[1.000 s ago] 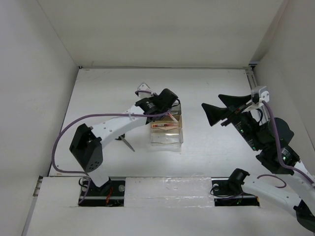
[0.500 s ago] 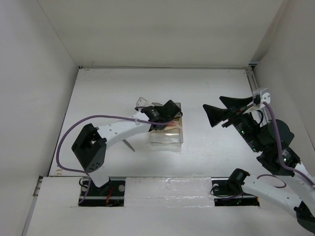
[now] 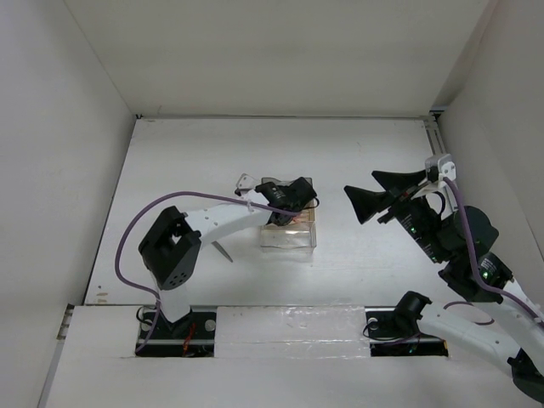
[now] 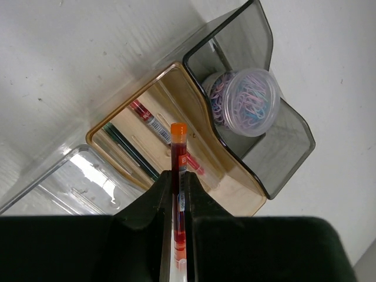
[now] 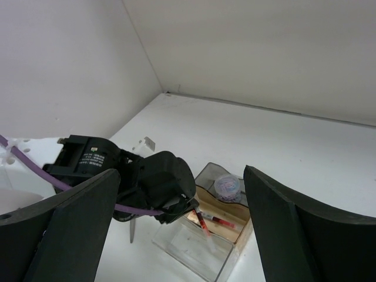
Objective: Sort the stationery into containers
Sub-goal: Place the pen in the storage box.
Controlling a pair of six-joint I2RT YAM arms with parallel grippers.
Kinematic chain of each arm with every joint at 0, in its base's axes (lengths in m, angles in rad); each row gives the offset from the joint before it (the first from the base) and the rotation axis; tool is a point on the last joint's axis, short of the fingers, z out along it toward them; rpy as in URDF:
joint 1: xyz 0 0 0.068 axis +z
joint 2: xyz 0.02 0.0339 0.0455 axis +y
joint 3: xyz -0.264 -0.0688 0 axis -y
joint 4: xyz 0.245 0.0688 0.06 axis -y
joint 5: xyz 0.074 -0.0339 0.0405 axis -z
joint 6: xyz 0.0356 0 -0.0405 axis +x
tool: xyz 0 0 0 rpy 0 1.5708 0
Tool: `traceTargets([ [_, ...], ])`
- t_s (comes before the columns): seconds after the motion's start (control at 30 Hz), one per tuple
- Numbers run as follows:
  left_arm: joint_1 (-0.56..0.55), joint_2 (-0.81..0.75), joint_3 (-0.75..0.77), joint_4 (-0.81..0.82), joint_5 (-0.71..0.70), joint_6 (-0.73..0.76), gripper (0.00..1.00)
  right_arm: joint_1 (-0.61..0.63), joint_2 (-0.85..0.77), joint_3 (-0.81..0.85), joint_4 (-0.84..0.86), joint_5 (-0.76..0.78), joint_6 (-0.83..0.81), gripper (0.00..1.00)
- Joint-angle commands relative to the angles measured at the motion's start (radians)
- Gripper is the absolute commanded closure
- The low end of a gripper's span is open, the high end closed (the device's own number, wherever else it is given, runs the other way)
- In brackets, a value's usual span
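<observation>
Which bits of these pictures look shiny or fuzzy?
Left wrist view: bright glare on the clear bin; the left gripper's fingers look soft up close, while the red pen is sharp. Right wrist view: the right gripper's fingers look blurry. Top view: even light, faint shadows.

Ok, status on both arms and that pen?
Left gripper shut on red pen, above amber bin. Right gripper open, off to the side. Nothing blocking; second red pen, dark pen already inside.

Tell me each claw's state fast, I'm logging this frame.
Left claw: shut on a red pen, over the amber bin.
Right claw: open, holding nothing.
</observation>
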Motion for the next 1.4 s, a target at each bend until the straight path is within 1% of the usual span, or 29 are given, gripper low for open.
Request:
traceTargets([
  [0.0, 0.0, -0.004, 0.075, -0.101, -0.181, -0.49, 1.0, 0.008, 0.0, 0.002, 0.041, -0.024, 0.011, 0.08],
  [0.13, 0.0, 0.005, 0.075, -0.101, -0.181, -0.512, 1.0, 0.008, -0.01, -0.008, 0.041, -0.024, 0.011, 0.08],
  [0.27, 0.009, 0.005, 0.061, -0.049, -0.172, -0.512, 1.0, 0.008, -0.01, -0.008, 0.041, -0.035, 0.011, 0.08],
  [0.37, 0.009, 0.005, 0.049, -0.04, -0.172, -0.535, 1.0, 0.008, -0.001, -0.017, 0.05, -0.044, 0.011, 0.08],
  [0.47, 0.019, 0.005, 0.049, -0.04, -0.216, -0.544, 1.0, 0.008, 0.0, -0.017, 0.05, -0.053, 0.011, 0.08],
  [0.7, 0.042, 0.033, 0.049, -0.031, -0.216, -0.566, 1.0, 0.008, 0.0, -0.026, 0.05, -0.053, 0.001, 0.08],
  [0.8, 0.042, 0.053, 0.084, -0.031, -0.238, -0.566, 1.0, 0.008, 0.0, -0.026, 0.05, -0.062, 0.001, 0.08],
  [0.97, 0.042, 0.105, 0.135, -0.04, -0.238, -0.576, 1.0, 0.008, 0.0, -0.026, 0.05, -0.071, 0.001, 0.08],
  [1.23, 0.042, 0.125, 0.126, -0.04, -0.198, -0.587, 1.0, 0.008, 0.0, -0.035, 0.05, -0.071, -0.008, 0.08],
  [1.37, 0.032, 0.134, 0.116, -0.04, -0.198, -0.622, 1.0, -0.001, 0.0, -0.035, 0.05, -0.071, -0.017, 0.08],
])
